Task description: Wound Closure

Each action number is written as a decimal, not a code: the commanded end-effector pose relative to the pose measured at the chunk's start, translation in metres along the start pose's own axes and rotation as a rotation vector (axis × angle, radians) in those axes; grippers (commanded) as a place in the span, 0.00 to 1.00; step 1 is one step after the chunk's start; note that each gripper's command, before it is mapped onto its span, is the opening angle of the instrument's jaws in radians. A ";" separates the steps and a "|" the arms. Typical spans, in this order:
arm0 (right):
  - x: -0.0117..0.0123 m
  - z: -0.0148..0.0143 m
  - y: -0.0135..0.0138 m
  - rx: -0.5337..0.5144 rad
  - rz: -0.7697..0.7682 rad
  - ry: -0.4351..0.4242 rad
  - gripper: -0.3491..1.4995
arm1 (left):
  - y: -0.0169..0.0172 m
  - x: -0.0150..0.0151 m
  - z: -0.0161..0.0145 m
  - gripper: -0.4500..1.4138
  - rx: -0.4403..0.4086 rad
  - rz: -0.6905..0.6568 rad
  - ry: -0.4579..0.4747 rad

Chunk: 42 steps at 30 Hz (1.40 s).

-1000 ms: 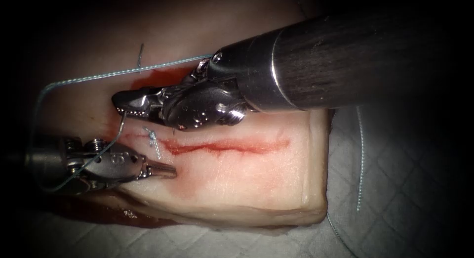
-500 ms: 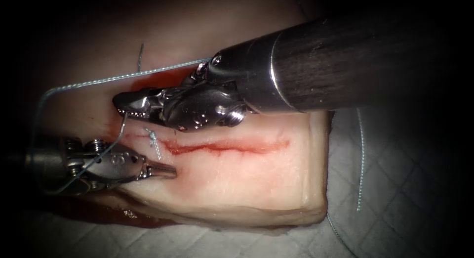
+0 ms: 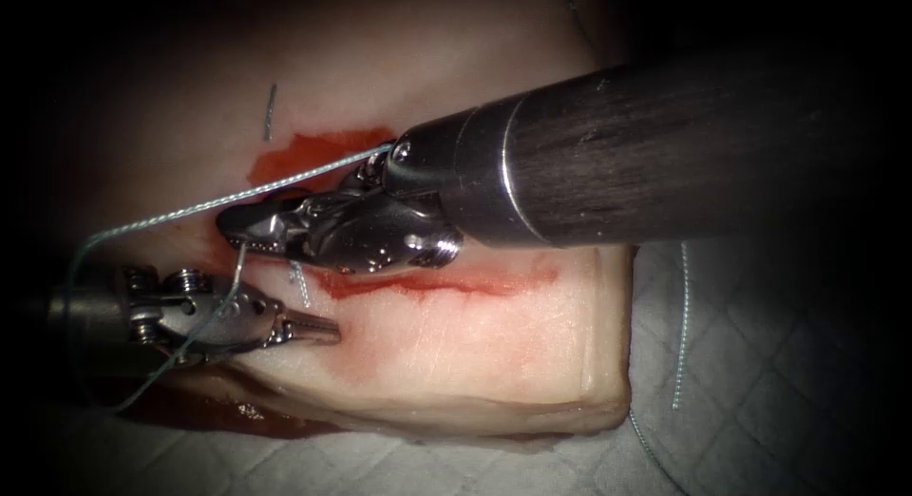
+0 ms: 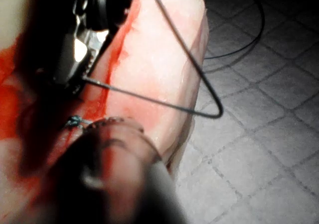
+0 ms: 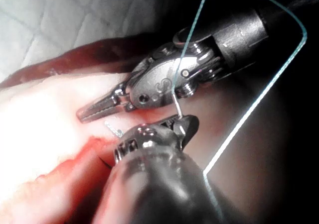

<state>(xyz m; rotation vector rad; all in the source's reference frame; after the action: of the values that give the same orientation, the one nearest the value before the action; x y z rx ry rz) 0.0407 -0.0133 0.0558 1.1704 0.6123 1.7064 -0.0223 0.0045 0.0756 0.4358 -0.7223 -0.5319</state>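
Right steel needle driver (image 3: 249,232) pinching thin curved steel needle (image 3: 239,265) near its end, clear of pale tissue (image 3: 456,344); teal braided thread (image 3: 171,214) trailing beyond. Left steel needle driver (image 3: 318,332) pressed together, empty, below it.

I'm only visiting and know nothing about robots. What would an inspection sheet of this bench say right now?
Surface: quilted cloth under the tissue.
Job's things: cut open, with a knotted stitch at its left end; needle out of the tissue, with thread looping away from it.
Clutter: short cut end of thread on the tissue; loose strand on the cloth; red fluid.
Grippers: right tool shut on the needle, where along its curve is unclear; left tool shut, holding nothing.
Cables: nothing seen.
Surroundings: dark, nothing seen.
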 end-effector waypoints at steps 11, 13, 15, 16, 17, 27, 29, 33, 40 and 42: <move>-0.0008 0.0020 0.0017 -0.031 -0.015 -0.003 0.00 | 0.0000 -0.0001 0.0007 0.03 0.002 0.000 -0.005; -0.0010 0.0023 0.0022 -0.020 0.014 -0.001 0.00 | 0.0000 -0.0001 0.0007 0.03 0.001 0.000 -0.005; -0.0011 0.0025 0.0026 -0.008 0.040 0.001 0.00 | 0.0000 -0.0001 0.0007 0.03 0.002 0.000 -0.005; -0.0011 0.0025 0.0027 0.000 0.057 0.002 0.00 | 0.0000 -0.0001 0.0007 0.03 0.001 0.000 -0.005; -0.0010 0.0025 0.0026 0.006 0.069 0.003 0.00 | 0.0000 -0.0001 0.0007 0.03 0.002 0.000 -0.005; 0.0013 -0.0001 0.0005 0.170 0.219 0.027 0.00 | -0.0004 0.0001 0.0010 0.00 -0.007 -0.001 -0.006; 0.0017 -0.0004 0.0009 0.176 0.236 0.027 0.00 | -0.0006 0.0002 0.0013 0.00 -0.008 -0.002 -0.007; 0.0023 -0.0009 0.0012 0.215 0.286 0.029 0.00 | -0.0007 0.0001 0.0015 0.00 -0.008 -0.002 -0.006; 0.0026 -0.0011 0.0008 0.298 0.369 0.042 0.00 | -0.0007 0.0001 0.0016 0.00 -0.009 -0.003 -0.007; 0.0029 -0.0014 0.0004 0.329 0.394 0.048 0.00 | -0.0007 0.0001 0.0016 0.00 -0.009 -0.003 -0.007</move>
<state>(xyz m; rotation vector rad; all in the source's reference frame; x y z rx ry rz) 0.0381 -0.0111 0.0565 1.5664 0.7457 2.0265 -0.0230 0.0037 0.0759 0.4269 -0.7251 -0.5403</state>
